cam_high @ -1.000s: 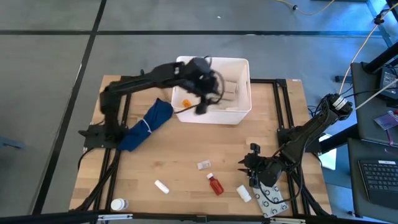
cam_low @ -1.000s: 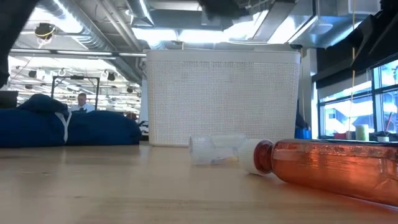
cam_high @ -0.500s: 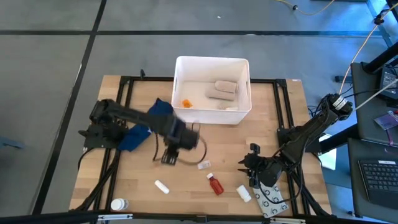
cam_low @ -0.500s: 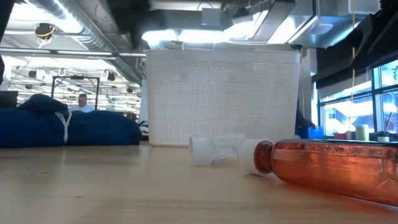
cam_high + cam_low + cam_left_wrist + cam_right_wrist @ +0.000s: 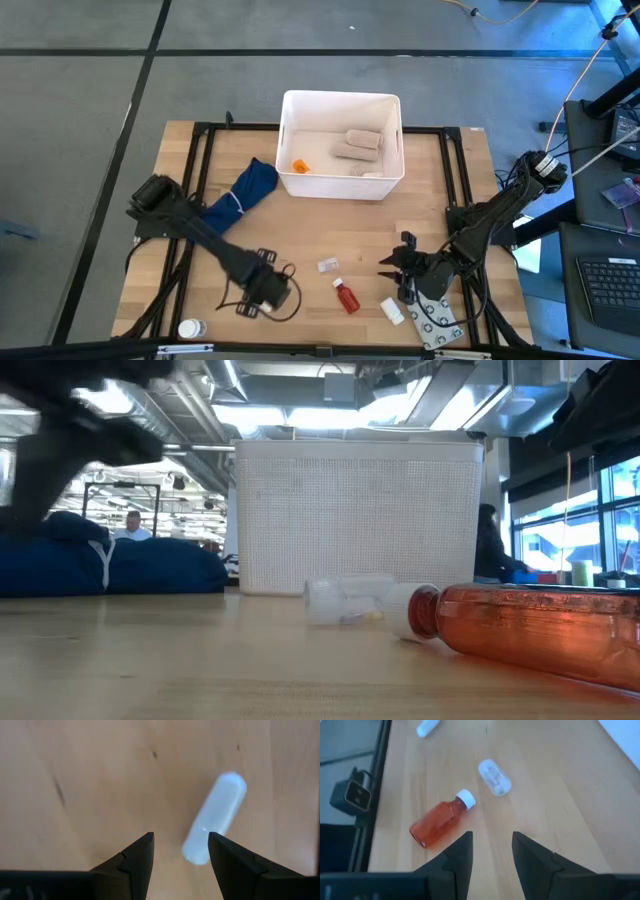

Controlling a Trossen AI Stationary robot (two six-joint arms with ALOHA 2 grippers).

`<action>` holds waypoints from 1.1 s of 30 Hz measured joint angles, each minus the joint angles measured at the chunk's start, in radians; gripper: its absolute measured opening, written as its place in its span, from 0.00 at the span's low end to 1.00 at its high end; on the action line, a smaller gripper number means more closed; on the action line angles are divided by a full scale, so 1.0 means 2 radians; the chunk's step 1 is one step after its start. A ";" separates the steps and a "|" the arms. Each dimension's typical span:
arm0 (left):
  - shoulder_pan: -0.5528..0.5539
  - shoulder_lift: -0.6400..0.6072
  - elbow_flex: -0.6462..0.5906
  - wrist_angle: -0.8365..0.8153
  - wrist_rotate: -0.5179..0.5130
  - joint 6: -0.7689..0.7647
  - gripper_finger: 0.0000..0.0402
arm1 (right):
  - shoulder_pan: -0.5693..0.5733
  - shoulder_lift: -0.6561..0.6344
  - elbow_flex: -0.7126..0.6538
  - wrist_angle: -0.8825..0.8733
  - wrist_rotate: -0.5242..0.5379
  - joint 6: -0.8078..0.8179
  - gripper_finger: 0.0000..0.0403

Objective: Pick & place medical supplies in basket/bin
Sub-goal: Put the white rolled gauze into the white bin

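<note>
Fingers apart, the left hand (image 5: 262, 297) hovers over a white tube (image 5: 215, 818) lying flat, long axis diagonal, near-left on the surface (image 5: 300, 240). The right hand (image 5: 398, 270), also spread, waits near-right beside the red bottle (image 5: 346, 296).

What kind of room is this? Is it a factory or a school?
Probably a robotics lab or workshop, not a school. The low view shows bare ceiling pipes and ducts over a big open hall, the wooden table carries two robot arms, and a desk with a keyboard and cables stands beside it.
</note>
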 joint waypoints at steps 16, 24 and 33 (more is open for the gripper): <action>-0.042 0.000 -0.086 0.139 -0.003 -0.034 0.44 | 0.000 0.000 0.000 0.067 0.001 -0.001 0.34; -0.031 0.000 -0.098 0.172 -0.006 -0.012 0.27 | 0.000 0.000 0.000 0.067 0.001 -0.003 0.34; 0.019 0.000 -0.019 0.060 0.055 0.001 0.10 | 0.000 0.000 0.000 0.065 0.001 -0.015 0.34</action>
